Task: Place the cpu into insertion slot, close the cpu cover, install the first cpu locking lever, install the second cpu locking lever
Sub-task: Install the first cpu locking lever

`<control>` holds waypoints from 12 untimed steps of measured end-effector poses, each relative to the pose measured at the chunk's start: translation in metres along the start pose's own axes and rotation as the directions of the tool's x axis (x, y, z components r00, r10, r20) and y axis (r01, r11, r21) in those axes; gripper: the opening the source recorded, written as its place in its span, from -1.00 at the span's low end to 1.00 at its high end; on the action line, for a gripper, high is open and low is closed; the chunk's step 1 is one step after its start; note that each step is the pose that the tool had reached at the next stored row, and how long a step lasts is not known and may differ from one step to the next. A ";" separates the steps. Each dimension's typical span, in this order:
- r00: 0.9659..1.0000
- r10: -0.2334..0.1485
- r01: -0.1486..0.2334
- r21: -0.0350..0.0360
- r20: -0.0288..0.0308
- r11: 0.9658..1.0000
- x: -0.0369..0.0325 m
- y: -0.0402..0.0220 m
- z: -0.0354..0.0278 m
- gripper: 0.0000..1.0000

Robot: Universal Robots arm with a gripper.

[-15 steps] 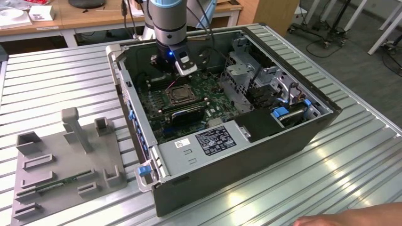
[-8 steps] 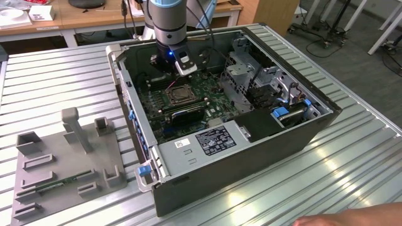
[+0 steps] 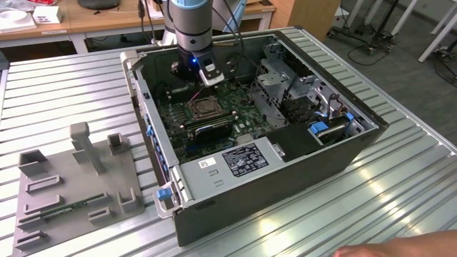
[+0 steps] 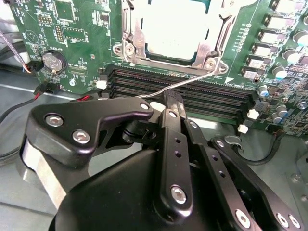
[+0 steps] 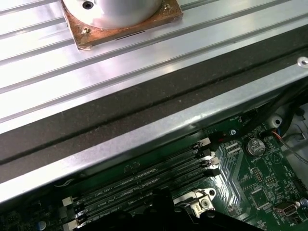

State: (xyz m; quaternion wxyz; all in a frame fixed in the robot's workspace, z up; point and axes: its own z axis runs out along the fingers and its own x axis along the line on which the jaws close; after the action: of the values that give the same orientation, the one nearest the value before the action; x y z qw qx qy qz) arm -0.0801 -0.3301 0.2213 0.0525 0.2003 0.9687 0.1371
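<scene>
In the second wrist view the cpu (image 4: 175, 26) lies in the insertion slot, its dull silver top showing through the cut-out of the cpu cover (image 4: 131, 26), which lies flat over it. A thin silver locking lever (image 4: 199, 78) runs slanted over the black memory slots (image 4: 211, 96). My gripper (image 4: 174, 103) is shut on nothing. In the exterior view the gripper (image 3: 200, 88) hangs inside the open computer case, just behind the insertion slot (image 3: 203, 108).
The green board (image 3: 236, 101) sits in the case, with a grey drive cage (image 3: 275, 80) on the exterior view's right. A coin battery (image 4: 52, 61) and cables lie beside the socket. A grey fixture tray (image 3: 71, 182) stands on the slatted table. A hand (image 3: 400, 249) rests at the table's near edge.
</scene>
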 end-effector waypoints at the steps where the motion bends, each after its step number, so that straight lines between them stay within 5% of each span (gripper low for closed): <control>1: 1.000 0.000 0.000 0.000 0.000 1.000 0.0000 0.0000 0.0000 -0.79; 12: 1.000 0.000 0.000 0.000 0.000 1.000 -0.0041 0.0015 0.0008 -0.79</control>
State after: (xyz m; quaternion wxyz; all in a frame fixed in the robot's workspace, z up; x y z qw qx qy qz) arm -0.0757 -0.3302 0.2212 0.0525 0.2003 0.9686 0.1373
